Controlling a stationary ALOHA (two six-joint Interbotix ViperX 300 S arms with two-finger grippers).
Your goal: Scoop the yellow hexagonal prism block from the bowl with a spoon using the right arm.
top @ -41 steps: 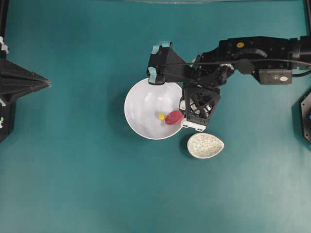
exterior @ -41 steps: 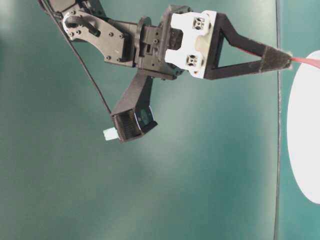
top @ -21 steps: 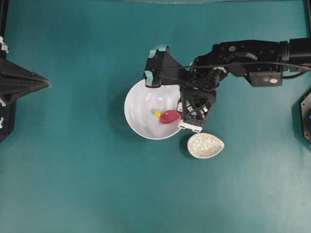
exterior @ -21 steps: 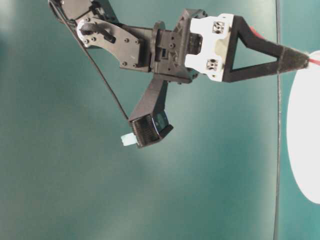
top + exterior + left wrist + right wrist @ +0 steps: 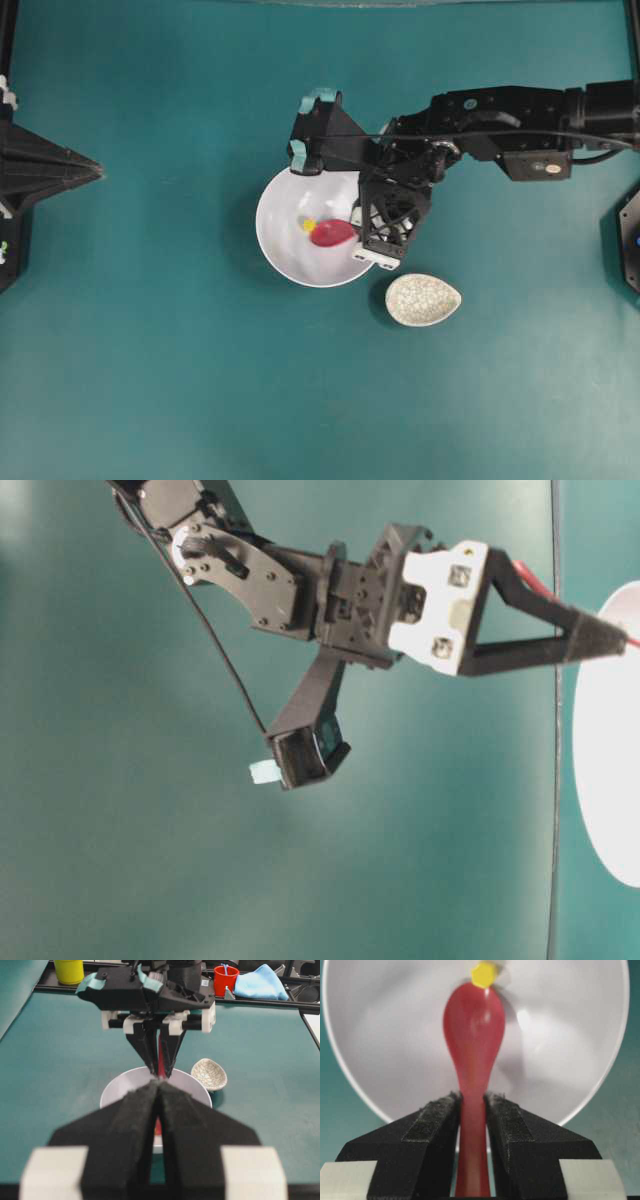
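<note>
The white bowl (image 5: 285,260) sits mid-table, and the tiny yellow hexagonal prism block (image 5: 308,225) lies on its floor. My right gripper (image 5: 358,222) reaches in over the bowl's right rim, shut on the handle of the red-pink spoon (image 5: 332,233). In the right wrist view the spoon (image 5: 474,1020) points straight ahead from the gripper (image 5: 472,1102). The block (image 5: 483,975) rests against the tip of its head, outside the spoon, inside the bowl (image 5: 385,1045). My left gripper (image 5: 159,1086) stays back at the table's left edge (image 5: 60,170), shut and empty.
A small speckled beige dish (image 5: 423,299) stands just right of and below the bowl. The right arm (image 5: 500,110) stretches in from the right edge. A red cup (image 5: 226,979), a yellow cup (image 5: 69,970) and a blue cloth (image 5: 260,982) sit beyond the far table edge.
My right gripper has moved left across the bowl with the spoon. The spoon's head has pushed the yellow block leftward and a little up in the overhead view.
</note>
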